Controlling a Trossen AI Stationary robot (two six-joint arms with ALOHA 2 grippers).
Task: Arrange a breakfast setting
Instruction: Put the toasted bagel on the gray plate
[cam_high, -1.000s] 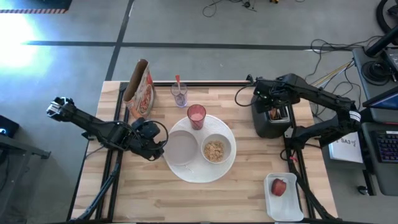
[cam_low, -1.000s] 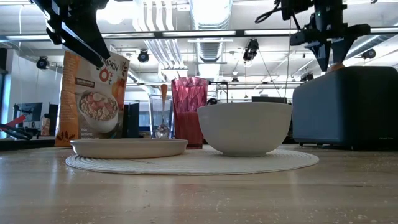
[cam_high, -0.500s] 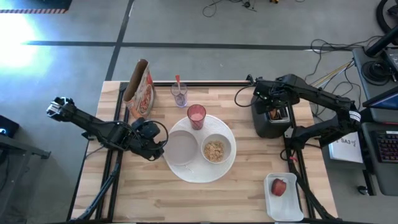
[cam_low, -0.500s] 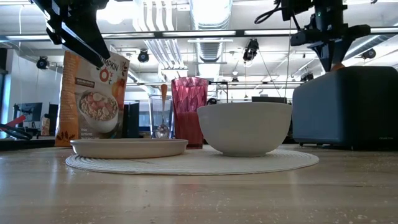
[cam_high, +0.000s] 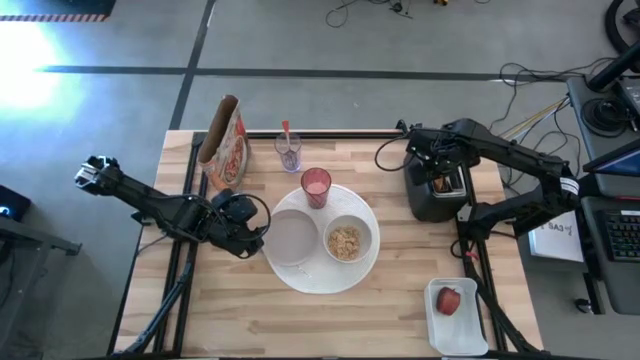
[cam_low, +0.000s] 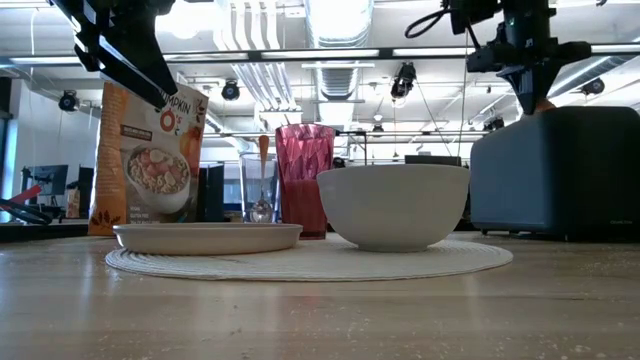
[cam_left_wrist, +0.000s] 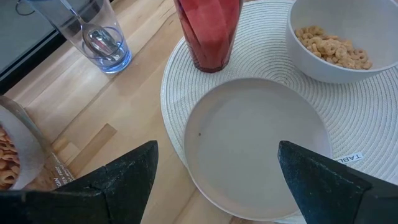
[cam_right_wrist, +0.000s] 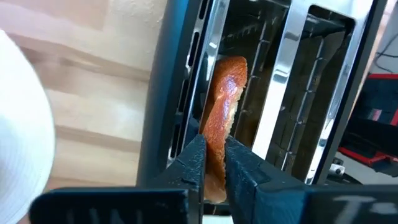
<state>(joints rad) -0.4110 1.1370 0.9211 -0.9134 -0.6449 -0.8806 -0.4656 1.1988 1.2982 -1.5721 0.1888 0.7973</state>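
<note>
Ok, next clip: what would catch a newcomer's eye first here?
Probably the right gripper reaching down into the black toaster at the table's right side, its fingers pinched on a browned bagel standing in a slot. Next, the round white mat mid-table carrying a pink tumbler, a bowl of cereal and an empty dish, with the open left gripper above that dish.

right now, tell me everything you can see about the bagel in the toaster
The bagel shows as a browned, glossy half standing on edge in one slot of the black toaster at the table's right side. Its rounded upper edge rises above the slot's metal guides; the rest is hidden inside. The right gripper reaches down over the toaster, its dark fingers closed on the bagel's edge from both sides.
</note>
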